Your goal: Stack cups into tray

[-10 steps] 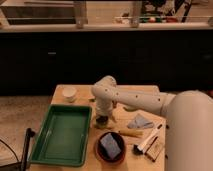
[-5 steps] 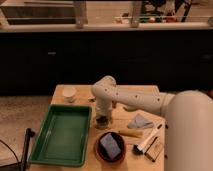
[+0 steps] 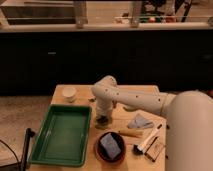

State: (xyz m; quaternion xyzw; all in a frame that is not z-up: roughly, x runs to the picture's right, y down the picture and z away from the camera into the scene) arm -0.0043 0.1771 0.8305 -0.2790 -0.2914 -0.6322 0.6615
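The green tray (image 3: 50,150) lies at the table's front left. The cream-white cup (image 3: 69,93) stands at the back left of the table, behind the tray. The dark olive-green cup (image 3: 103,122) stands just right of the tray's far right corner. My gripper (image 3: 103,117) points down right at this dark cup, with the white arm (image 3: 135,100) reaching in from the right. The gripper hides the cup's top.
A reddish-brown bowl (image 3: 98,151) with a blue-grey object in it sits in front of the dark cup. A grey cloth (image 3: 140,121), a wooden stick (image 3: 131,133) and a black-and-white tool (image 3: 149,142) lie to the right.
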